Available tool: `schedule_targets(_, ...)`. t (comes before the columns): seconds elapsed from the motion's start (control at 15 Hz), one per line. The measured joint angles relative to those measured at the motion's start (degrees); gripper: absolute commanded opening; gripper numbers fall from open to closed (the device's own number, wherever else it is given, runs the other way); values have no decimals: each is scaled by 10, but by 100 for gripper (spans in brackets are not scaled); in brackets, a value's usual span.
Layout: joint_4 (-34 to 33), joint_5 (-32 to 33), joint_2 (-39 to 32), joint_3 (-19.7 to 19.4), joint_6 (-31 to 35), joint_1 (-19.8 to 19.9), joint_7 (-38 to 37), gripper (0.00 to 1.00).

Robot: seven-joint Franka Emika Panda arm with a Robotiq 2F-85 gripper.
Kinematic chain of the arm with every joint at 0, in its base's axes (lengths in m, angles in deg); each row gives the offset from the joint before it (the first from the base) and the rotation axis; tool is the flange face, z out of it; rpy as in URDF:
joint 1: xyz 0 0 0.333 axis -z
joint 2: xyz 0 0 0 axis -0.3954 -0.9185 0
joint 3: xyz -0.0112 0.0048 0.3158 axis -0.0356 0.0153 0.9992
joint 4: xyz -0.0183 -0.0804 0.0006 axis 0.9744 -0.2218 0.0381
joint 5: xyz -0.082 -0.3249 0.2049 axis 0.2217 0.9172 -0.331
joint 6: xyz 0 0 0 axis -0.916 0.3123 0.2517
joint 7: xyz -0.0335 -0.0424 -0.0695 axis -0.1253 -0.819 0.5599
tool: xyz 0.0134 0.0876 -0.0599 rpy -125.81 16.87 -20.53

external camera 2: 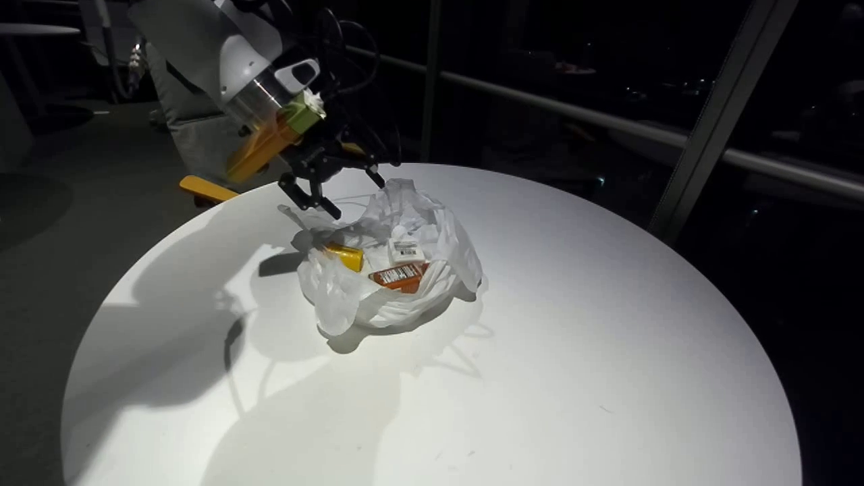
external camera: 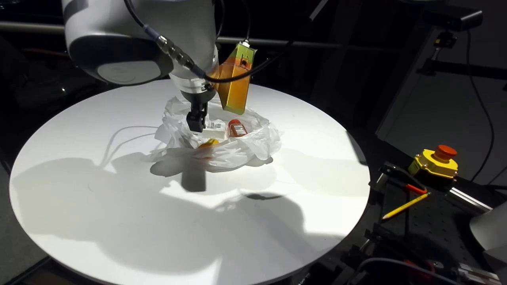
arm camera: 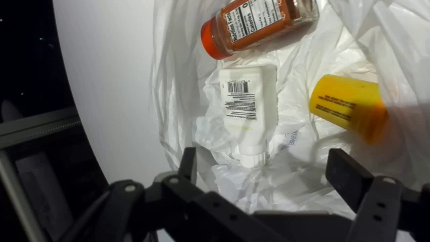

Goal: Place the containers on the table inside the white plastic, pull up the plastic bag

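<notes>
The white plastic bag (external camera: 261,144) (external camera 2: 337,297) (arm camera: 178,84) stands open and crumpled on the table. Three containers lie inside it. One is a white bottle (external camera: 216,132) (external camera 2: 406,251) (arm camera: 248,101) with a barcode label. One is a red-capped spice jar (external camera: 238,129) (external camera 2: 399,275) (arm camera: 257,25). One is a yellow container (external camera: 209,143) (external camera 2: 345,257) (arm camera: 342,99). My gripper (external camera: 197,122) (external camera 2: 356,194) (arm camera: 263,164) is open, its fingers wide apart with nothing seen held between them. It is over the bag's side near the white bottle's cap.
The round white table (external camera: 119,229) (external camera 2: 574,378) carries the bag. An orange and green piece (external camera: 235,79) is mounted at the wrist, with cables hanging nearby. A yellow and red emergency stop button (external camera: 435,162) and a pencil (external camera: 406,206) lie beside the table.
</notes>
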Motion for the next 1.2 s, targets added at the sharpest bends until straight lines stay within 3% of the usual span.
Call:
schedule_targets(0.2,16,-53,40,-5,0,-5,1,100)
schedule_targets(0.33,63,-43,82,59,0,16,1,100)
schedule_targets(0.47,97,-42,113,88,0,23,1,100)
schedule_targets(0.93,122,-32,120,97,-4,36,-7,100)
schedule_targets(1.2,95,10,110,100,-9,40,3,100)
